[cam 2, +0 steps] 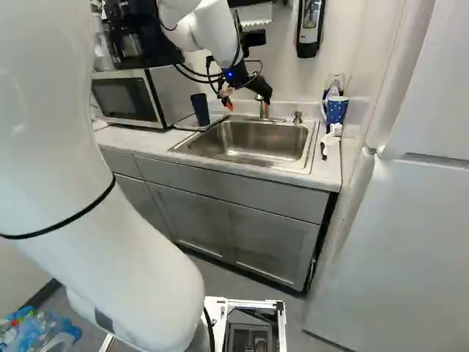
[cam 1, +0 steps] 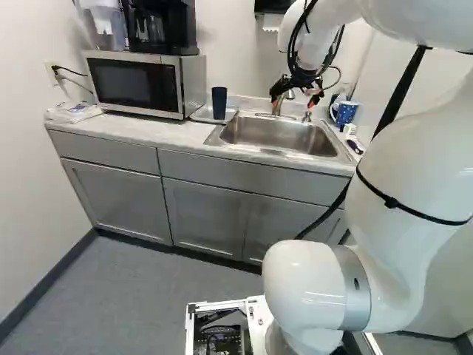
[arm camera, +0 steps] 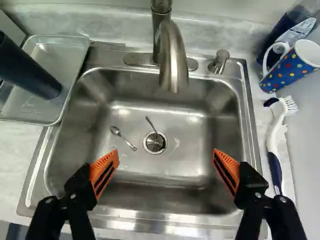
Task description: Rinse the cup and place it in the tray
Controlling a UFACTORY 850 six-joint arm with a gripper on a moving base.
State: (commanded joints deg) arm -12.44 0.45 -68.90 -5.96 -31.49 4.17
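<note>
Over the sink (cam 1: 284,136), my gripper (cam 1: 293,101) hangs with its fingers wide apart. In the wrist view the gripper (arm camera: 165,159) is open, with only the basin below and between its orange pads. A dark blue cup (cam 1: 219,103) stands upright on the metal tray (arm camera: 31,107), left of the sink in the left base view. The wrist view shows the cup (arm camera: 31,67) well away from the fingers, touching neither. The faucet (arm camera: 172,57) reaches out over the basin, ahead of the gripper.
Two small spoons, one (arm camera: 123,138) beside the drain (arm camera: 155,142), lie in the basin. A dotted mug (arm camera: 291,65), a bottle (arm camera: 295,32) and a brush (arm camera: 274,135) are on the counter beyond the faucet handle (arm camera: 219,61). A microwave (cam 1: 140,83) stands beside the tray.
</note>
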